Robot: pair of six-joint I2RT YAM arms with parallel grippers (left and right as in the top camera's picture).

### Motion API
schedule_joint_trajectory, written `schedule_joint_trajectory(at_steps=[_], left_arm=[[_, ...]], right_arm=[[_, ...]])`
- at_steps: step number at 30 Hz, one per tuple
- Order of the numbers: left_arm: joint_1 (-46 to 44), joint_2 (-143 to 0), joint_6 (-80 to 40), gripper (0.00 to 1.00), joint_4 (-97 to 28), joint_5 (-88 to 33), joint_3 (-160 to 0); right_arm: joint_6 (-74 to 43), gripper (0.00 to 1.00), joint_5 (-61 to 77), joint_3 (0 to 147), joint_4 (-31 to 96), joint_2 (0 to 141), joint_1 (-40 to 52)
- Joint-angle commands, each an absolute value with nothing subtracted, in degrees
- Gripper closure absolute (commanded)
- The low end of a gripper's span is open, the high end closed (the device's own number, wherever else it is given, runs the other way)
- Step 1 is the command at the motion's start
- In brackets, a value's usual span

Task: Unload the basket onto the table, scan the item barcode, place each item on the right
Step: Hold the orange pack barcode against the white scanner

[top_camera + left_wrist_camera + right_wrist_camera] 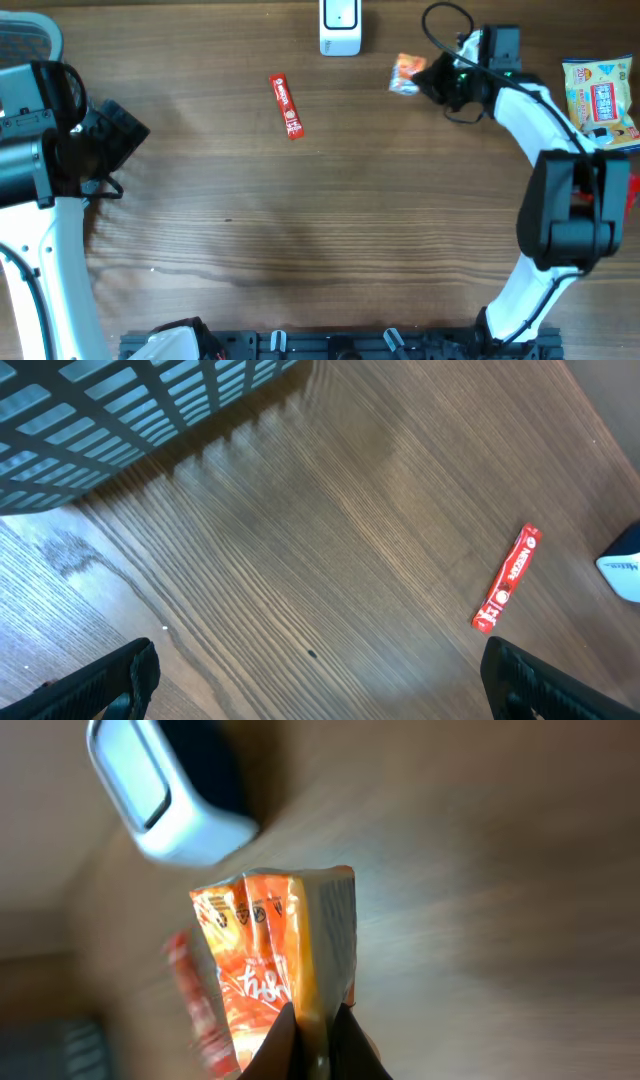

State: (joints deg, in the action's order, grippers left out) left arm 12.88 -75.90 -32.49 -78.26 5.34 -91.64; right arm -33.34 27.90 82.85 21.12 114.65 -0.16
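brown wood-grain laminate covered the whole tabletop [330, 230], with faint scuffs and a few dark specks in the grain. at the far edge stood a white barcode scanner [340, 25], partly cut off by the frame. just right of it, the right end effector [435, 80] was clamped together on the lower edge of an orange snack packet [407, 73], holding it off the surface near the scanner. in the right wrist view the packet's print was fairly sharp, with white script lettering and small icons, and no barcode could be made out on the face that showed.

a red stick sachet [287, 105] lay flat left of the scanner, well apart from both arms. a yellow snack bag [600, 100] sat at the right edge, partly hidden behind the right arm. the left end effector [320, 680] hung over bare wood at the left with its fingers [100, 685] spread wide apart, gripping nothing. beside it, a blue-grey mesh basket [120, 410] ran out of frame.
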Motion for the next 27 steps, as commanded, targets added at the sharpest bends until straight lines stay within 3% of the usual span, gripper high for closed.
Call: schedule_joint_trajectory(at_steps=[1,8,12,18,27], left_arm=[[13.19,-75.75,-33.3,0.0,-78.28,6.31,-92.05],[13.19,-75.75,-33.3,0.0,-78.3,6.31,-92.05],[13.19,-75.75,-33.3,0.0,-78.28,6.31,-92.05],[13.19,-75.75,-33.3,0.0,-78.28,6.31,-92.05],[13.19,-75.75,-33.3,0.0,-78.3,6.31,-92.05]], right_arm=[[-14.22,0.96,4.34,90.11,23.86,110.61,3.09],[7.07,0.95,-25.91,91.59,10.76,110.89,14.81],[19.73,0.95,-28.32,91.59,-0.93,112.14,20.38],[26.98,0.95,-29.54,91.59,-16.97,116.6,23.68],[44.66,0.95,-19.73,91.55,-24.91,125.82,23.86]])
